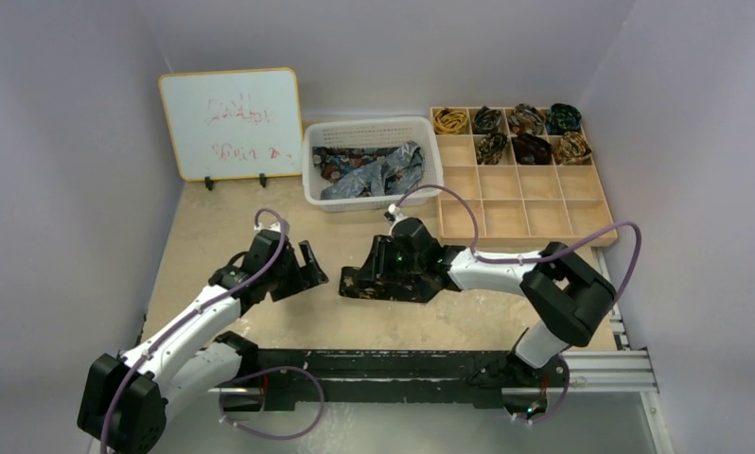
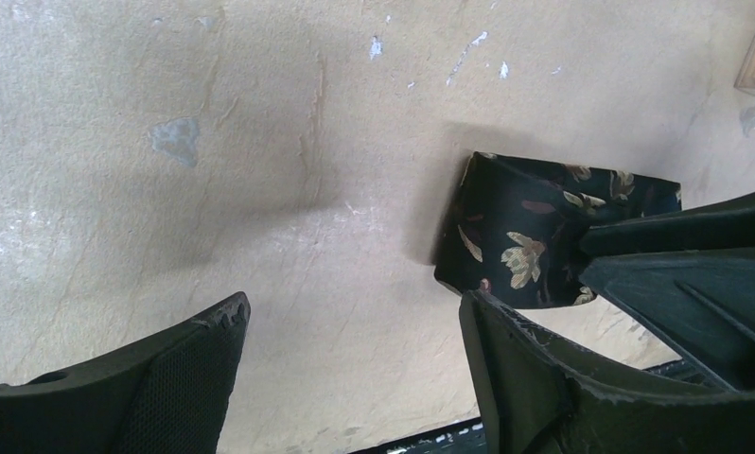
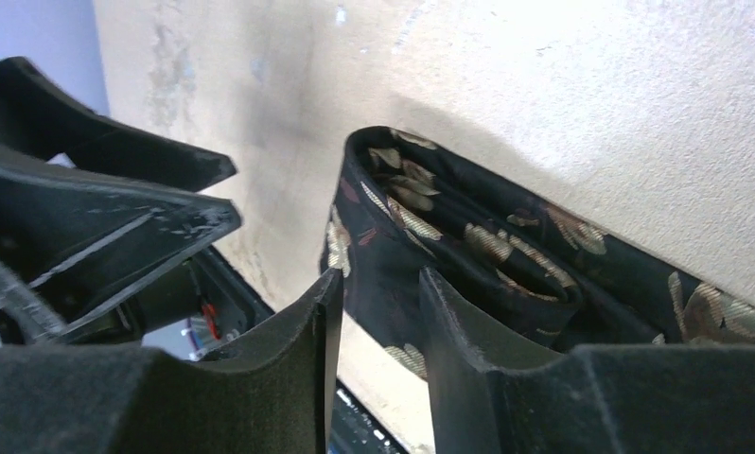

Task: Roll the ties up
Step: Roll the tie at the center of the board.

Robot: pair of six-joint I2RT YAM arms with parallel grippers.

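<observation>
Left arm: stretched from near-left base toward centre of table [image 1: 289, 317], elbow low, wrist pitched down at the surface.
Left gripper [image 2: 353, 312]: claw spread wide, nothing between the fingers, only bare tabletop under it. Parked just left of the folded tie, not touching it.
Right arm: upper link up from near-right base, elbow bent sharply at the right edge, forearm running left across the table, wrist low.
Right gripper [image 3: 378, 284]: claw drawn narrow, empty, just above the dark floral tie [image 2: 520, 236].
Tie: black with gold-brown flowers, folded into a flat multi-layer bundle, lying on the table at centre, between the 2 grippers, folded end toward the left gripper.
Other ties: loose grey-blue and dark ties [image 1: 374, 172] heaped in white basket [image 1: 309, 165] at the back; 7 rolled ties [image 1: 492, 147] in the 2 far rows of wooden compartment tray [image 1: 506, 219], back right.
Whiteboard [image 1: 230, 123]: upright, back left.
</observation>
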